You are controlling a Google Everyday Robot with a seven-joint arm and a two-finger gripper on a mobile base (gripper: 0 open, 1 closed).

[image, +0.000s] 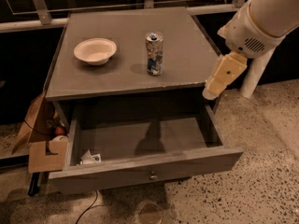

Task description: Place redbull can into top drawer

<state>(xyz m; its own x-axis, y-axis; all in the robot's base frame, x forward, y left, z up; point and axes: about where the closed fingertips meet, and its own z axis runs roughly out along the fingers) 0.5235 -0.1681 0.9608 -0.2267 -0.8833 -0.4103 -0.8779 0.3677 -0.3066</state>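
Note:
The redbull can (154, 54) stands upright on the grey cabinet top (187, 55), near its middle. The top drawer (140, 169) below is pulled open, with a small round knob (153, 175) at the centre of its front. My gripper (211, 92) hangs from the white arm (261, 17) at the right. It is beside the cabinet's front right corner, above the drawer's right side and apart from the can. It holds nothing that I can see.
A cream-white bowl (95, 50) sits on the cabinet top left of the can. A small white packet (89, 158) lies in the drawer's front left corner. Cardboard pieces (43, 141) lean at the cabinet's left. A white post (254, 78) stands behind my arm. Speckled floor surrounds.

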